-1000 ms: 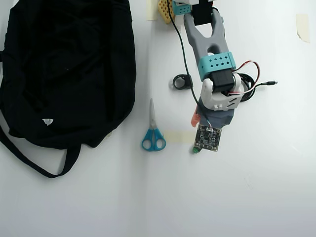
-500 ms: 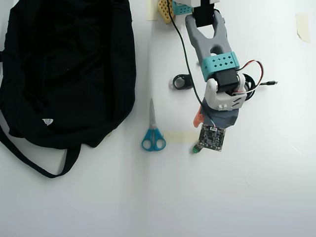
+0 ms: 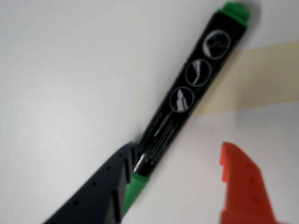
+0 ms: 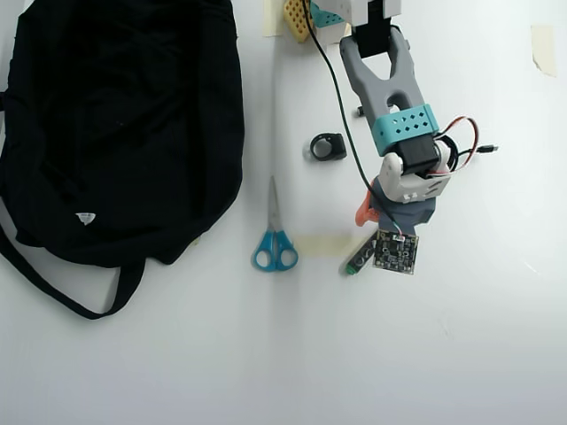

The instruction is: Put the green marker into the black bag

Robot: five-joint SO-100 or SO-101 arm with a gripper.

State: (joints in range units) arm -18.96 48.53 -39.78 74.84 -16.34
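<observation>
Green marker point(image 3: 187, 95) lies on the white table point(image 3: 60, 70) in the wrist view, slanting from a green end at about one o'clock down to a green end at about seven o'clock, its dark barrel printed with three white round icons. It crosses the end of a strip of tan tape point(image 3: 261, 74). The gripper point(image 3: 175, 168) straddles it with the jaws spread apart: the black finger point(image 3: 100, 191) touches the marker's lower end on its left side, while the orange finger point(image 3: 243, 186) stands clear of it at about four o'clock (a strip of bare table shows between them).

From the overhead view only the marker's green tip point(image 4: 356, 263) and a short stretch of its dark barrel peek out from under the arm point(image 4: 390, 97), just beside the wrist's circuit board point(image 4: 396, 252). Blue-handled scissors point(image 4: 275, 235) lie at nine o'clock from the marker, near it. A small black ring-shaped object point(image 4: 328, 146) sits at eleven o'clock. The black bag point(image 4: 115, 124), with its small white tag point(image 4: 85, 217), fills the upper left, well apart from the marker, beyond the scissors.
</observation>
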